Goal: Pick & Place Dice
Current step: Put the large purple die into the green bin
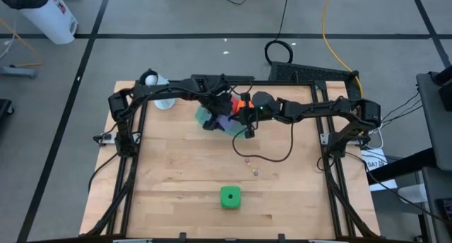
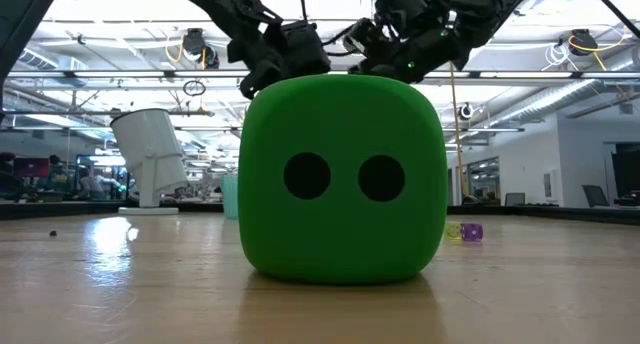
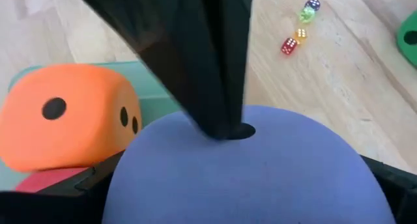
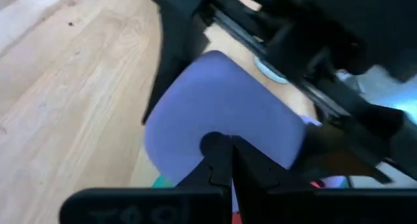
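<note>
A purple die (image 3: 247, 178) fills the left wrist view between my left gripper's (image 3: 241, 185) fingers, over the teal tray (image 3: 156, 81) at the table's middle (image 1: 224, 121). My right gripper (image 4: 225, 162) is shut, with its tips against the same die (image 4: 221, 107). An orange die (image 3: 65, 116) and a red die (image 3: 45, 182) sit on the tray beside it. The green die (image 1: 230, 196) rests alone on one face near the table's near edge and fills the low view (image 2: 340, 179). No second purple die shows clearly. My left gripper is wide open, with the purple die between its two fingers (image 3: 91, 178), which sit on opposite sides of it (image 3: 133, 185). Whether the die is lifted clear or rests on the tray is hidden by the die itself. My right gripper meets the die's face with its shut fingertips (image 3: 221, 113), beside a dark pip (image 3: 244, 131). It slants in from the table's right side.
Several tiny coloured dice (image 3: 300, 28) lie on the wood between the tray and the green die (image 1: 251, 165). A white cup-like object (image 1: 152, 79) stands at the table's far left corner. A loose cable (image 1: 272, 157) loops over the table's middle. Bare wood lies to the left and right of the green die.
</note>
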Robot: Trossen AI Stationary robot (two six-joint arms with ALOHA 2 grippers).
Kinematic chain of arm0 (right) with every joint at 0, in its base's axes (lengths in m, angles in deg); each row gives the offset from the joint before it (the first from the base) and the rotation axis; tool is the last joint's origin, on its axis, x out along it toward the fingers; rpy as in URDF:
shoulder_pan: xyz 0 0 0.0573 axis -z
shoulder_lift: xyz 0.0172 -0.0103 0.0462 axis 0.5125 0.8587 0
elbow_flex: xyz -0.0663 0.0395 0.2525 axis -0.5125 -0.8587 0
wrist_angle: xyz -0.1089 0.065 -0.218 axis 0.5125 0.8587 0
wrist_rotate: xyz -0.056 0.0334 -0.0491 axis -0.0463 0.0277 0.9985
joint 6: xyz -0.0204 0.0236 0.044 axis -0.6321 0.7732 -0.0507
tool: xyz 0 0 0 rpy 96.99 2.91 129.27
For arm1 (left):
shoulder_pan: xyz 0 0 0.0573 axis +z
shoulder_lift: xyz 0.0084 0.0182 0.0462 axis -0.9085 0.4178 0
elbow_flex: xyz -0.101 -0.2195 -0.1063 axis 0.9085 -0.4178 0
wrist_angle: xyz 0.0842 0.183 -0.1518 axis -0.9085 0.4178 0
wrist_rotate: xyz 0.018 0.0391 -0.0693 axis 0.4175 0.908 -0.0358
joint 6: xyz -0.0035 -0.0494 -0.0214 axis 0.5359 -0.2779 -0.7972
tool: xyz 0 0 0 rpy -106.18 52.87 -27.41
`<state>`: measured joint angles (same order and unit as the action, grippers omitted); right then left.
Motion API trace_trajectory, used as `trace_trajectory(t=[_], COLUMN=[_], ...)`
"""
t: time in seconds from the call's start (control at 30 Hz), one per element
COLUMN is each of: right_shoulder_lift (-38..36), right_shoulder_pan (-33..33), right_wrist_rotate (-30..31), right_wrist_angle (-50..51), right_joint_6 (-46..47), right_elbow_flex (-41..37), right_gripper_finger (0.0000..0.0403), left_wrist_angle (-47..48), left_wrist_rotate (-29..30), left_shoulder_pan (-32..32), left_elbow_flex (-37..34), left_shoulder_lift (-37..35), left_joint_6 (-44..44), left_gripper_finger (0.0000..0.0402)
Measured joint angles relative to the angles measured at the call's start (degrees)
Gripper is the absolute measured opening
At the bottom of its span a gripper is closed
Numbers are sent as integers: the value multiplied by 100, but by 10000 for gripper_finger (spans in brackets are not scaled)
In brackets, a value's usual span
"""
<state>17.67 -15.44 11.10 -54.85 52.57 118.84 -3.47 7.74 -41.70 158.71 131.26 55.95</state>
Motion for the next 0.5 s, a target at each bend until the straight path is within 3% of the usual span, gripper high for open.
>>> trace_trajectory(t=[0.3,0.5], right_shoulder_lift=[116,143], right_shoulder_pan=[186,184], right_wrist_rotate=[-493,-466], right_wrist_angle=[168,403], right_joint_6=[6,183], right_elbow_flex=[10,-19], right_gripper_finger=[0,0], left_wrist_angle=[373,402], left_wrist_rotate=[-143,-37], left_shoulder_pan=[-14,204], left_elbow_flex=[255,149], left_shoulder_lift=[4,-12], left_joint_6=[316,135], left_gripper_finger=[397,397])
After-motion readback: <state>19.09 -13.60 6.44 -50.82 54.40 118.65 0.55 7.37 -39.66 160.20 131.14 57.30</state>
